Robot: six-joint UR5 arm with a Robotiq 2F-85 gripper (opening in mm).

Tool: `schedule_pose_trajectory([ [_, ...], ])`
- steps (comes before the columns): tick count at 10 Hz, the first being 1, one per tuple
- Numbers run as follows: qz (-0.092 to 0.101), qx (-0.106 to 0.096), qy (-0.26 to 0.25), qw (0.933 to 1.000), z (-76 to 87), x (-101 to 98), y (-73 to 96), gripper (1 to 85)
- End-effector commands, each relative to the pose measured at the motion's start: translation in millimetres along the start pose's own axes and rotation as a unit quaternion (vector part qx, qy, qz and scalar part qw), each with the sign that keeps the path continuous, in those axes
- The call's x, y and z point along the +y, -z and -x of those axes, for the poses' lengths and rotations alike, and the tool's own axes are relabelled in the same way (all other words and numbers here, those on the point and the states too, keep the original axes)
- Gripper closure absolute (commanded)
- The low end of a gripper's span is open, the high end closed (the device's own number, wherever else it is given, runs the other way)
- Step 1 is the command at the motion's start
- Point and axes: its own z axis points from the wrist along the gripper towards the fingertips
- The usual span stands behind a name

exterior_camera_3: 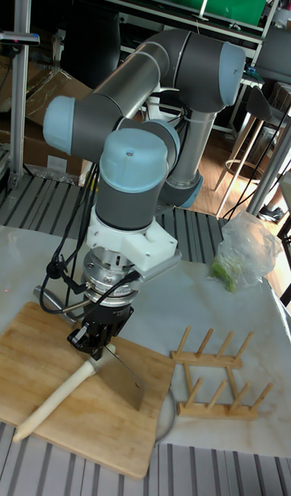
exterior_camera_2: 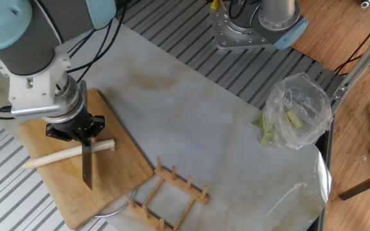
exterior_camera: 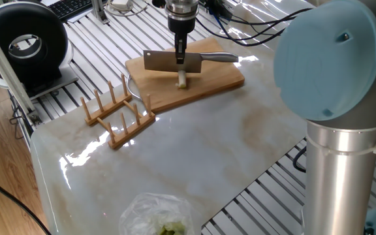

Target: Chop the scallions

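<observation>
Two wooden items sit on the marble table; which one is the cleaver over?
The cutting board, the flat slab holding the scallion. The gripper holds the cleaver above it; the slotted wooden rack stands apart.

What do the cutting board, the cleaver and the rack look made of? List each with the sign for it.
Cutting board: wood or bamboo, going by its tan, matte surface with faint grain.
Cleaver: probably steel; grey blade, glossy metallic handle.
Rack: light unfinished-looking wood, pegs on slats.
</observation>
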Motion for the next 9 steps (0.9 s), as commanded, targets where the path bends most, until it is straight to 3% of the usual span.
schedule_pose_trajectory([
  [1, 0.0, -0.008, -0.002, 1.0, 4.4, -1.6, -10.2, 84.3],
  [4, -0.004, -0.003, -0.001, 1.0, 2.9, -2.7, -16.6, 84.3],
  [6, -0.013, 0.013, 0.0, 0.9998, -0.7, -6.5, -9.4, 84.3],
  [9, -0.01, 0.02, 0.009, 0.9997, -5.1, -7.6, -4.4, 84.3],
])
